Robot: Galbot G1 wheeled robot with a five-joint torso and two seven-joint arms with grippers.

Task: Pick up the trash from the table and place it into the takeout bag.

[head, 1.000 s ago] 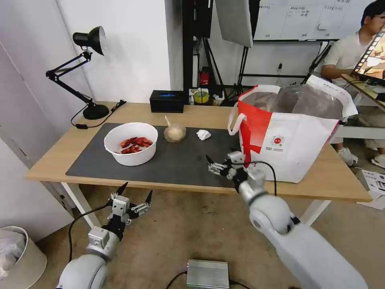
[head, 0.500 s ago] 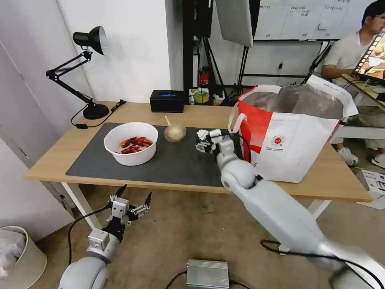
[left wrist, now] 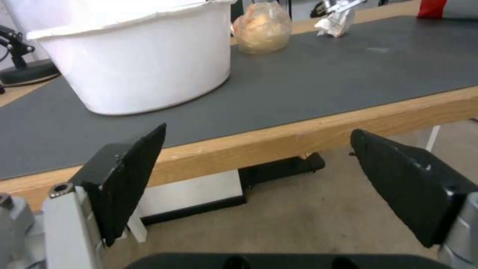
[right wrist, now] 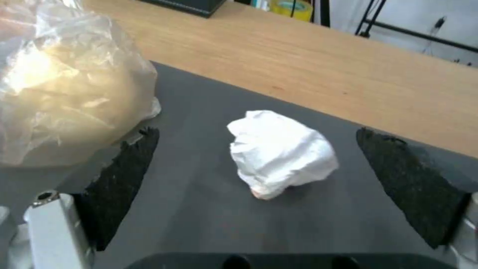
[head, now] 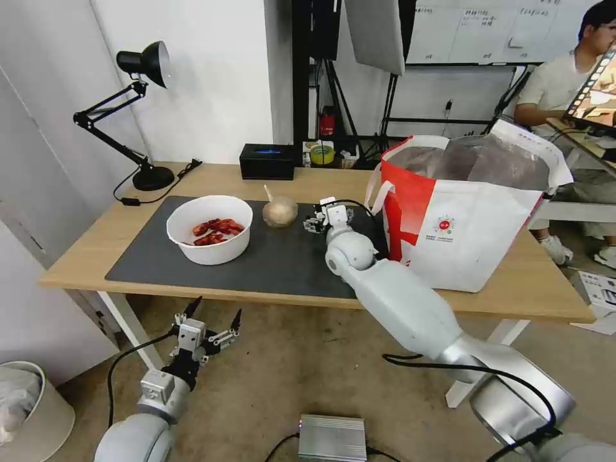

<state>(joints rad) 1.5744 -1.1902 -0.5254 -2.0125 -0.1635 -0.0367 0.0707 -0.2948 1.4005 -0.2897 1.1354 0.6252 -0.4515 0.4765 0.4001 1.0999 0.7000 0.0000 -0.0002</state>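
Two arms in the head view. Right arm stretched out over the long light-wood table, its right gripper low over the large dark grey mat, between the plastic-wrapped beige round sauce cup and the large white-and-red takeout bag. The crumpled tissue is hidden behind that gripper here. White round bowl of red crayfish shells sits on the mat's left part, well apart from the gripper. Bag stands upright on the table's right end, mouth open, silver foil lining showing. Black desk lamp at the far left corner; black rectangular box at the back edge. Left gripper hangs below and in front of the table edge, fingers spread, holding nothing.

Left wrist view: left gripper's dark pads stand wide apart with the table's wooden front edge between them. Bowl wall near, sauce cup farther back, tissue beyond it with the right gripper's fingertips at or just over it; contact cannot be told.

Right wrist view: crumpled white tissue lies on the mat, centred between the two spread black pads, neither touching it. Jaws released, nothing gripped. Wrapped sauce cup just beside one pad.
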